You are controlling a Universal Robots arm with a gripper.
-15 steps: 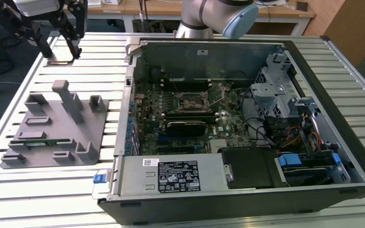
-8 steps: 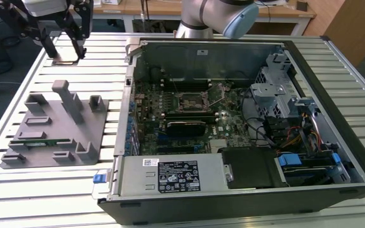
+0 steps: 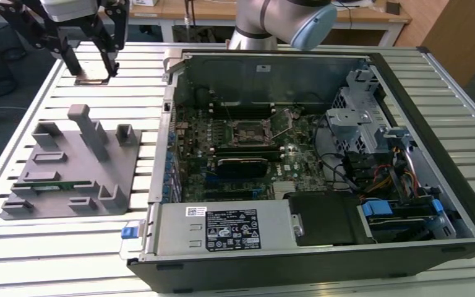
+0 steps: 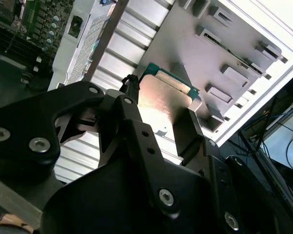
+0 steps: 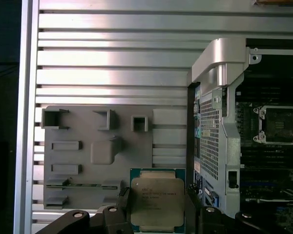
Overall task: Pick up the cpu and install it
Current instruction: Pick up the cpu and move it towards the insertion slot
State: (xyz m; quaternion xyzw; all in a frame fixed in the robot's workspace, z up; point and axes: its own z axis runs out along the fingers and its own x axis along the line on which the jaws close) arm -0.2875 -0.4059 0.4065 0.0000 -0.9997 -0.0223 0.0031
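Observation:
The cpu, a flat square chip with a shiny silver top and green rim, sits between the black fingers of my gripper, which is shut on it. In the second wrist view the cpu shows its reflective face, clamped by the gripper from both sides. In the exterior view the gripper hangs above the slatted table at the far left corner, beyond the grey holder plate, with the cpu's shiny face seen at a slant between its fingertips. The motherboard's square socket lies inside the case, its lever raised.
A grey holder plate with several raised blocks lies on the slatted table, a green memory stick in one slot. The open computer case stands on the exterior view's right, its metal wall beside the plate. The arm reaches over the back.

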